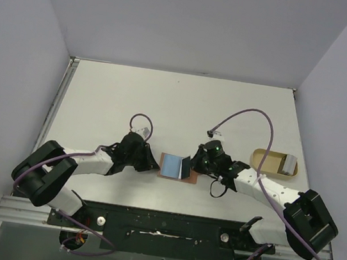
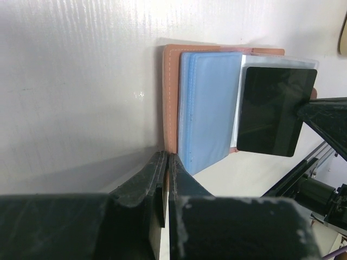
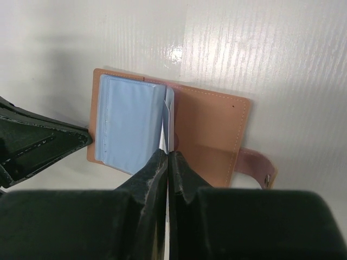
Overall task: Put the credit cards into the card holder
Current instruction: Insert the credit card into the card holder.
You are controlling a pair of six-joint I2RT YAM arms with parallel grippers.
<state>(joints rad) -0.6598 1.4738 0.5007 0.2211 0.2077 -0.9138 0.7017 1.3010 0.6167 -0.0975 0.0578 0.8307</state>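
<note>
The card holder (image 1: 176, 177) lies open and flat between my two arms, reddish-brown leather (image 3: 211, 130) with its snap tab (image 3: 255, 168) sticking out on one side. A light-blue panel (image 3: 127, 127), a card by its look, covers its left half. My left gripper (image 2: 167, 158) is shut on the leather's left edge (image 2: 171, 97). My right gripper (image 3: 168, 154) is shut on a thin credit card (image 3: 168, 122) that stands on edge over the fold. From the left wrist view this card (image 2: 276, 108) looks dark, with a clear sleeve behind it.
A tan oval tray (image 1: 266, 160) sits at the right, behind my right arm, with a grey-blue card (image 1: 290, 164) in it. A purple cable (image 1: 253, 115) loops over the table behind the right gripper. Walls close in the table on three sides.
</note>
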